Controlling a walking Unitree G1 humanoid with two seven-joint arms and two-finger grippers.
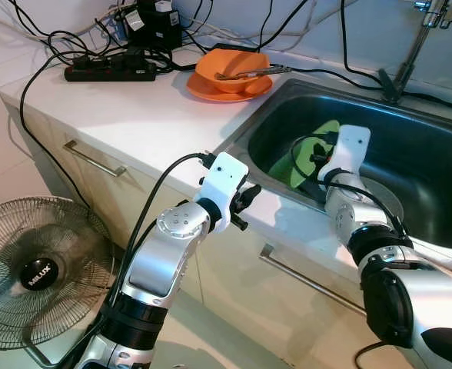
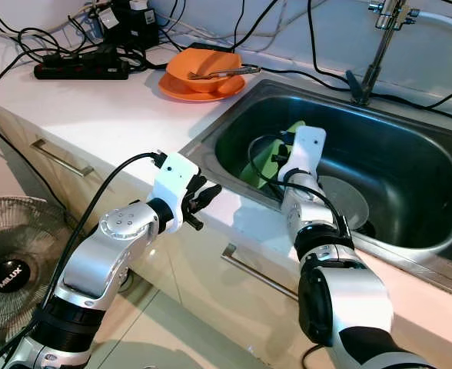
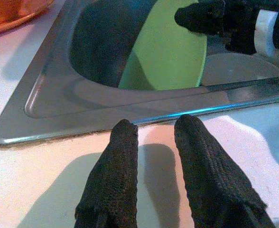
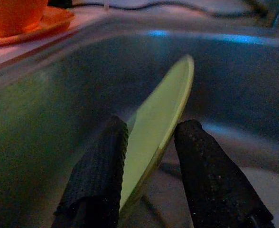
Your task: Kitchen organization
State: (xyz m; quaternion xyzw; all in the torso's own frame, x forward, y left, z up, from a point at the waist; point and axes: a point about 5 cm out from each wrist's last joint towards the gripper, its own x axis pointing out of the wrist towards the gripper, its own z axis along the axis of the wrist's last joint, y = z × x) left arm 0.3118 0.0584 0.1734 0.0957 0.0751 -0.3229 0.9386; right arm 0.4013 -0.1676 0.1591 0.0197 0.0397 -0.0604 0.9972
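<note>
Item: green plate (image 4: 161, 114), standing on edge in the steel sink (image 1: 410, 165), leaning on the near-left wall. Our right gripper (image 4: 149, 142) straddles its rim, one finger each side, apparently pinching it; the plate's face rises toward one o'clock in the right wrist view. Our left gripper (image 3: 153, 137) rests over the counter (image 1: 134, 115) edge, fingers slightly parted, empty; plate at twelve o'clock. The right arm is nearer.
</note>
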